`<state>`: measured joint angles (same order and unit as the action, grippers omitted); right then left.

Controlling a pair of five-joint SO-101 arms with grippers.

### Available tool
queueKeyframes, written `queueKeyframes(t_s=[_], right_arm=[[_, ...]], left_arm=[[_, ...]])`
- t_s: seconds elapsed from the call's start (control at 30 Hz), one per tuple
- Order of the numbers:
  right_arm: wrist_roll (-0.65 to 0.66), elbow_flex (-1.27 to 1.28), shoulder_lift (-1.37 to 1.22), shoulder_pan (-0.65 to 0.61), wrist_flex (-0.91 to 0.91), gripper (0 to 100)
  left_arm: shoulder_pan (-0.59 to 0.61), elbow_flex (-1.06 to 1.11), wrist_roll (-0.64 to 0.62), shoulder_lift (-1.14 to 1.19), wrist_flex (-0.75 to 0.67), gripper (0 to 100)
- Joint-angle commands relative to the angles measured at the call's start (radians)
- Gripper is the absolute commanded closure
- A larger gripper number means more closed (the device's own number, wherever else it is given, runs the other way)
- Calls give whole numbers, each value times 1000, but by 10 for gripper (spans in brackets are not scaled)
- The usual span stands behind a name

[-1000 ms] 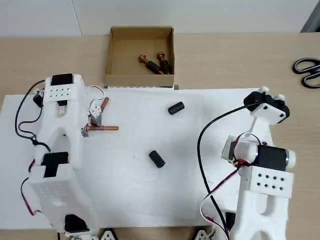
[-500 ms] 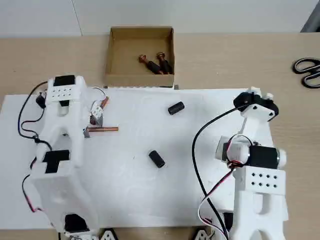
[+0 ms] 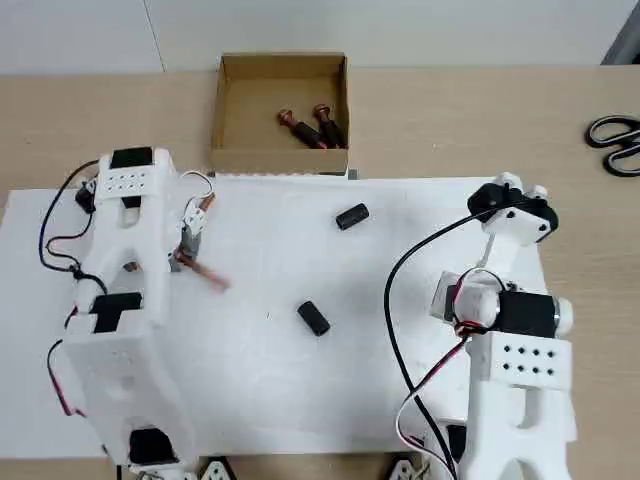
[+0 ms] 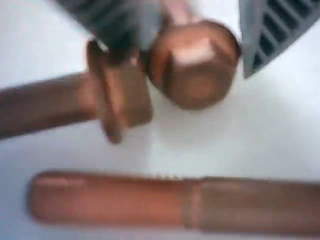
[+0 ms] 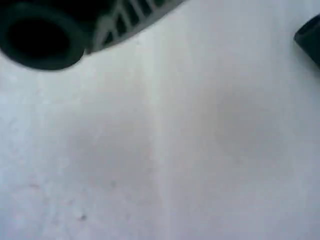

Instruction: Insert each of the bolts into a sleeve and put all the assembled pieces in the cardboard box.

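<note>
Now: left tool (image 3: 193,228) clamped on a copper metal bolt (image 4: 192,62), off the front-left corner of the brown cardboard box (image 3: 280,160). Second copper bolt (image 3: 207,276) lies loose farther out. One black cylindrical sleeve (image 3: 351,216) lies before the box, another black sleeve (image 3: 313,318) farther off; two assembled pieces (image 3: 308,127) inside.

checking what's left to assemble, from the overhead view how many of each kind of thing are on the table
loose black cylindrical sleeves: 2
loose copper metal bolts: 2
assembled bolt-and-sleeve pieces in brown cardboard box: 2
black-handled scissors: 1
total from above: 7
</note>
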<state>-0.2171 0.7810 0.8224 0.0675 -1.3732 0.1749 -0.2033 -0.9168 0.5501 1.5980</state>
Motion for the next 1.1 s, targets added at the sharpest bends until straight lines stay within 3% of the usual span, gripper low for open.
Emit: queueKeyframes(t_s=[0.0, 0.37, 0.5, 0.8, 1.07], right_arm=[[8, -11, 16, -7, 21, 996], [8, -11, 16, -7, 21, 996], [8, -12, 18, -7, 21, 996], [9, -71, 18, -7, 13, 996], [9, -71, 18, -7, 13, 996]], left_arm=[[-2, -30, -5, -3, 71, 994], [0, -42, 3, -5, 86, 994], [-2, -134, 35, -14, 157, 994], [-2, -163, 91, -255, 153, 994], [0, 134, 230, -258, 147, 994]])
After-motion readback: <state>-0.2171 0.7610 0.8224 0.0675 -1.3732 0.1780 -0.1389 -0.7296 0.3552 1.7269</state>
